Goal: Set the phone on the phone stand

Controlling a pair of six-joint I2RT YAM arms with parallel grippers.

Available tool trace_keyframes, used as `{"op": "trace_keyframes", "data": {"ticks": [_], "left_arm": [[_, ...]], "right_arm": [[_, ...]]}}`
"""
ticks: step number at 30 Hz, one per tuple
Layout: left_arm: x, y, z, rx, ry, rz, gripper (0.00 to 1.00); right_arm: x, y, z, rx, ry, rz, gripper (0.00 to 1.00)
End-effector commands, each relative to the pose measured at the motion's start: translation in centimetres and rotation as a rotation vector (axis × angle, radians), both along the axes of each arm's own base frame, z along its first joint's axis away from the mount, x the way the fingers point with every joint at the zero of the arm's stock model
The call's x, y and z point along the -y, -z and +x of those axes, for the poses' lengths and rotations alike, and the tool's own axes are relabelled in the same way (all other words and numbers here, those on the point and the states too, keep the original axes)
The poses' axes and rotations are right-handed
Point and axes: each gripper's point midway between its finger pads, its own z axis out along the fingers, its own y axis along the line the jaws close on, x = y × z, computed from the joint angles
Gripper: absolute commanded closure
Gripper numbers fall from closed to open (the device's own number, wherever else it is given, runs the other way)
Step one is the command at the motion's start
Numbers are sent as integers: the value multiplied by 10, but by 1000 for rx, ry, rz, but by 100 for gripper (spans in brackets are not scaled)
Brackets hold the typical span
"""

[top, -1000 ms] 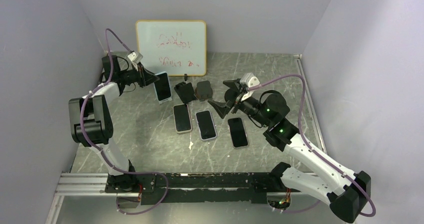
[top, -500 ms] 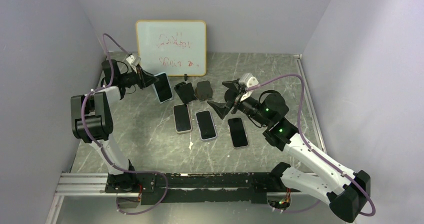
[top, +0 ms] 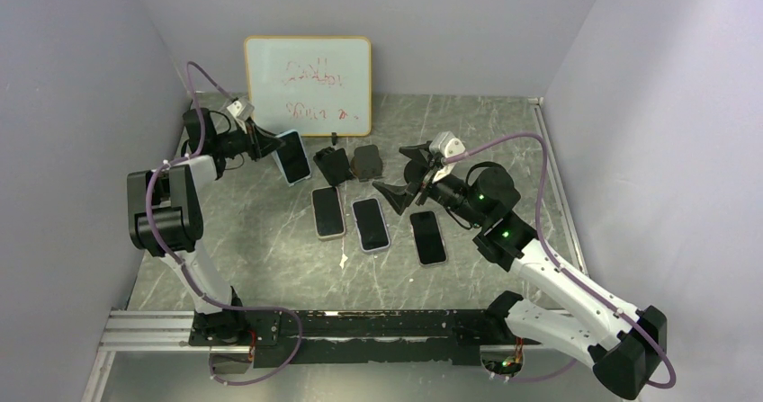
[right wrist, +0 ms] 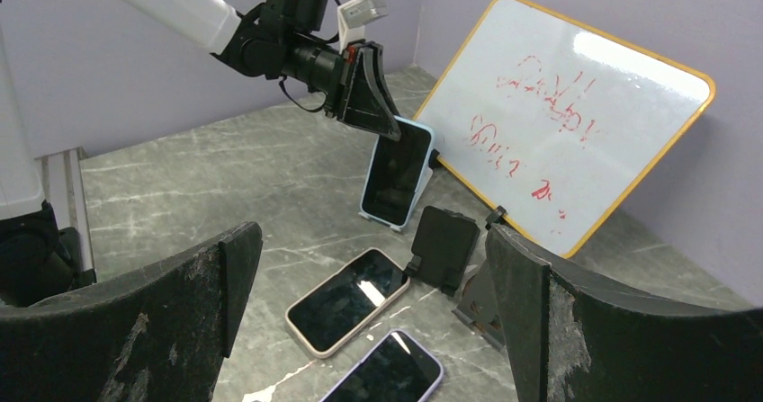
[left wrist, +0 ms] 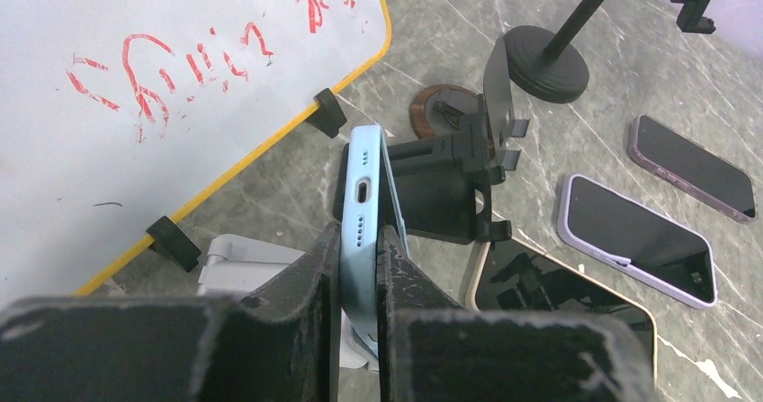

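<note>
A light blue phone (top: 292,156) stands nearly upright in front of the whiteboard. Its lower end rests in a small white phone stand (right wrist: 397,226), which also shows in the left wrist view (left wrist: 241,263). My left gripper (top: 268,141) is shut on the phone's upper end (left wrist: 367,195), with one finger on each face. The right wrist view shows the phone's dark screen (right wrist: 398,173) leaning back, with the left gripper (right wrist: 371,96) above it. My right gripper (top: 405,179) hovers wide open over the table's middle with nothing between its fingers (right wrist: 378,249).
A whiteboard (top: 308,84) leans on the back wall. Two black folding stands (top: 332,165) (top: 366,161) sit right of the blue phone. Three phones lie flat: beige (top: 328,211), lilac (top: 370,223) and dark (top: 428,237). A round-based pole stand (left wrist: 547,65) also shows.
The left gripper and the blue phone have barely moved. The right arm has not moved.
</note>
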Motion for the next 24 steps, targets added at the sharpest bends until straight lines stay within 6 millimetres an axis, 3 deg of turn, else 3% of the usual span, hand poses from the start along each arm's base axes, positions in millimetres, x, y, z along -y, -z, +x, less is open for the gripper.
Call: {"op": "trace_keyframes", "data": {"ticks": [1,12,24], "left_arm": [[-24,28,7,36,-90,101,95],[-23,-18,3,119,-78,-33,95],[-29,-20,1,108,-90,-58,95]], "right_arm": [[0,-12,-4,34,-13,17,0],[-1,-11,-5,33,-23,11,0],[-2,-10,-6,32,-27,5,0]]}}
